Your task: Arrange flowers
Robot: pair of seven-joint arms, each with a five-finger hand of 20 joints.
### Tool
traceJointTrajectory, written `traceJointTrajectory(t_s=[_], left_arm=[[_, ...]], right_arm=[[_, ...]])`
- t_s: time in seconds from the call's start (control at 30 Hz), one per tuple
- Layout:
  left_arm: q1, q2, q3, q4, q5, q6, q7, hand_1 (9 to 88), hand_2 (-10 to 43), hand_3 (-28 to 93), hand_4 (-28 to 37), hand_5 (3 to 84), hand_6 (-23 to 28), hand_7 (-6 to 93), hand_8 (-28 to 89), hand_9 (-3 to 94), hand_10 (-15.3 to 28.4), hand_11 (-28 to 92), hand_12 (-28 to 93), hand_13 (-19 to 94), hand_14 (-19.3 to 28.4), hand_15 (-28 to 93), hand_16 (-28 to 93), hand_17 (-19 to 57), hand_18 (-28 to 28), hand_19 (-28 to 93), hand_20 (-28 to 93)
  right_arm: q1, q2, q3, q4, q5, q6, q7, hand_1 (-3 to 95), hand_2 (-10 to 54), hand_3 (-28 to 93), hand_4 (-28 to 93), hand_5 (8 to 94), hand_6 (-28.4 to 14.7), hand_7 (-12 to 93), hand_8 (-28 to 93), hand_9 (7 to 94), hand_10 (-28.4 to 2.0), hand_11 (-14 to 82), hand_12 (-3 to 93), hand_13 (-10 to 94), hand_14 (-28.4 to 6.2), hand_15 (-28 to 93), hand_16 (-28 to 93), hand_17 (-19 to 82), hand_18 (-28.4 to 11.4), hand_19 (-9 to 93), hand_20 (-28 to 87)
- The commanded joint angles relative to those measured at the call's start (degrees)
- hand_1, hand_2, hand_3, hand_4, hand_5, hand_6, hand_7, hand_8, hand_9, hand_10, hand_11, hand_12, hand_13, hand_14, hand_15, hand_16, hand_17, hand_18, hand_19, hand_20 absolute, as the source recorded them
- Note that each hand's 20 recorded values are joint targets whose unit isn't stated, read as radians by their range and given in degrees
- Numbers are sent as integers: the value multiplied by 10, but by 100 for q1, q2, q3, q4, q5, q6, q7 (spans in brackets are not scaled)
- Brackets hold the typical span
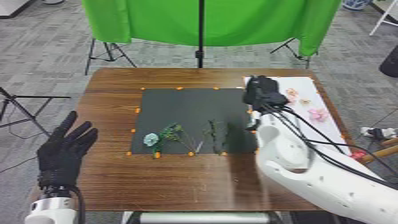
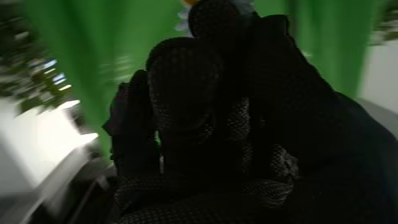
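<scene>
Right hand (image 2: 183,75), black-gloved, at border of black mat (image 1: 191,105) and white sheet (image 1: 305,85); pale flower (image 2: 183,14) apparently pinched between thumb and fingertips. Left hand (image 1: 64,155): fingers spread. Blue flower (image 1: 150,139), green sprigs (image 1: 173,128) laid on mat; pink flower (image 1: 317,115) on sheet. Risks: petals crushed by overtight pinch, bloom dropped by loose one.

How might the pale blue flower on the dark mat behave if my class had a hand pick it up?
The pale blue flower is probably light, being a small bloom on slim greenery. Its head looks broad for that support, so it may tip or swing. The leafy sprig close beside it could snag and drag along.
</scene>
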Motion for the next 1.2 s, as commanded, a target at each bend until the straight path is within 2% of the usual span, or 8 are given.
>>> traceJointTrajectory(t_s=[0.03, 0.1, 0.2, 0.47, 0.73, 0.9, 1.03, 1.2], left_arm=[[-126, -17, 25, 45, 68, -14, -206, 185, 75, 802, -283, 339, 66, 75, -80, 316, 193, 231, 108, 203, 271, 537, -102, -79, 284, 568, 28], [-156, 26, 31, 55, 64, -14, -209, 185, 74, 802, -283, 339, 66, 76, -80, 316, 193, 231, 108, 203, 271, 537, -102, -79, 284, 568, 28], [-291, 55, 33, 97, 119, -83, -312, 185, 75, 803, -283, 338, 66, 75, -80, 316, 193, 230, 107, 203, 272, 537, -102, -79, 284, 568, 28], [-624, 127, 92, 193, 210, -190, -495, 185, 75, 802, -283, 339, 67, 75, -80, 316, 193, 231, 108, 203, 271, 537, -102, -79, 284, 568, 28], [-889, 151, 206, 295, 224, -261, -495, 186, 74, 804, -283, 340, 68, 75, -80, 316, 193, 230, 108, 203, 271, 537, -102, -79, 284, 569, 28], [-828, 116, 175, 289, 227, -253, -490, 187, 74, 804, -283, 340, 68, 74, -79, 316, 192, 231, 109, 203, 271, 537, -102, -79, 284, 569, 28], [-623, 79, 134, 218, 193, -167, -434, 187, 74, 804, -283, 341, 68, 75, -79, 316, 192, 233, 109, 203, 271, 538, -103, -79, 284, 569, 28], [-436, -14, 90, 163, 188, -119, -418, 188, 74, 804, -283, 341, 68, 75, -80, 317, 193, 232, 107, 203, 271, 538, -103, -80, 284, 568, 28]], right_arm=[[771, -2005, -749, 1036, 308, -349, -700, 615, -95, 700, -283, 862, 8, 208, 34, 935, -50, 122, 360, 808, -16, 548, 353, 361, -191, 839, 415], [845, -2300, -840, 1335, 270, -504, -828, 612, -95, 703, -283, 860, 9, 210, 33, 934, -50, 121, 363, 806, -16, 551, 353, 358, -190, 838, 416], [1015, -2538, -1069, 1631, 324, -624, -876, 610, -95, 702, -283, 857, 9, 213, 33, 931, -50, 120, 365, 800, -17, 556, 352, 354, -187, 836, 417], [1207, -2708, -1432, 1901, 609, -800, -830, 603, -95, 700, -283, 843, 15, 220, 25, 922, -49, 121, 367, 786, -20, 570, 343, 345, -180, 833, 418], [1222, -2709, -1585, 1938, 680, -1234, -746, 598, -95, 665, -283, 822, 19, 198, 2, 902, -55, 104, 345, 751, -20, 581, 333, 327, -169, 825, 415], [1181, -2694, -1552, 1880, 682, -1276, -792, 587, -95, 607, -283, 796, 13, 175, -9, 874, -56, 105, 338, 723, -30, 603, 305, 306, -175, 823, 417], [1268, -2705, -1659, 1811, 566, -764, -739, 571, -95, 584, -283, 770, 14, 174, -14, 869, -58, 108, 337, 718, -47, 623, 277, 302, -177, 824, 418], [1610, -2787, -1756, 1781, 285, -198, -391, 534, -95, 577, -283, 746, 10, 176, -20, 836, -78, 213, 277, 712, -56, 660, 212, 301, -187, 834, 420]])
